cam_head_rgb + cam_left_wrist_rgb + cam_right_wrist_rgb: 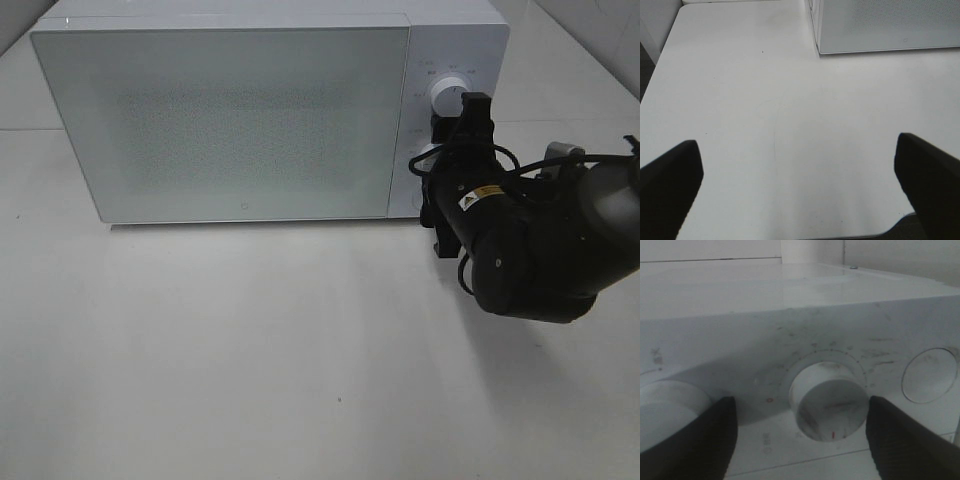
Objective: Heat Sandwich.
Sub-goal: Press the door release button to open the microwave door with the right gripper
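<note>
Two round white dials (829, 400) (smooth) front the boxy microwave (230, 120).

The right arm (545, 250) is black all over, made of thick rounded segments with a matt shell, and it carries a small yellow and black warning label (487, 194). Thin black cables (508, 158) run in loose loops along it, and a pale grey plug (563, 152) sits near them. The left fingers (670, 185) and the right fingers (695, 440) are dark, broad and flat, with blunt rounded ends.
</note>
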Tool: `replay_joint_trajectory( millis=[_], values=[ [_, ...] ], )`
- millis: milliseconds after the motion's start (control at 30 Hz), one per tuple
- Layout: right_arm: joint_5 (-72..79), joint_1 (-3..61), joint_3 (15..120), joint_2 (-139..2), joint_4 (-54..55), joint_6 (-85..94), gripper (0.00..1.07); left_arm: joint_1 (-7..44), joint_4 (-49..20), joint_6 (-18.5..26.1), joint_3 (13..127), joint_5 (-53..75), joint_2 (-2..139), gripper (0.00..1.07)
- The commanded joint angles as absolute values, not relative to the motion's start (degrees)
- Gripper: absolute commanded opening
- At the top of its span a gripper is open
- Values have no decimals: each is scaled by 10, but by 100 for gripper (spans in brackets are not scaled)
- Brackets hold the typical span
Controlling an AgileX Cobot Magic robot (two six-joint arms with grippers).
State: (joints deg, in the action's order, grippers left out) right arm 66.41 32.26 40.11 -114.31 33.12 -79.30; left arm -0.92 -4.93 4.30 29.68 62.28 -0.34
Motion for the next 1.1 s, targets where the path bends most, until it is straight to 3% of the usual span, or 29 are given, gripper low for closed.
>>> replay_joint_trajectory(
  millis=[33, 567, 1100],
  values=[
    [656, 320, 382, -1114, 314, -756, 73, -10, -54, 41, 297, 614, -11, 100],
    [366, 320, 326, -971, 226, -454, 71, -10, -54, 41, 297, 614, -11, 100],
    [17, 320, 398, -888, 196, -65, 71, -10, -54, 41, 297, 614, -11, 100]
  ],
)
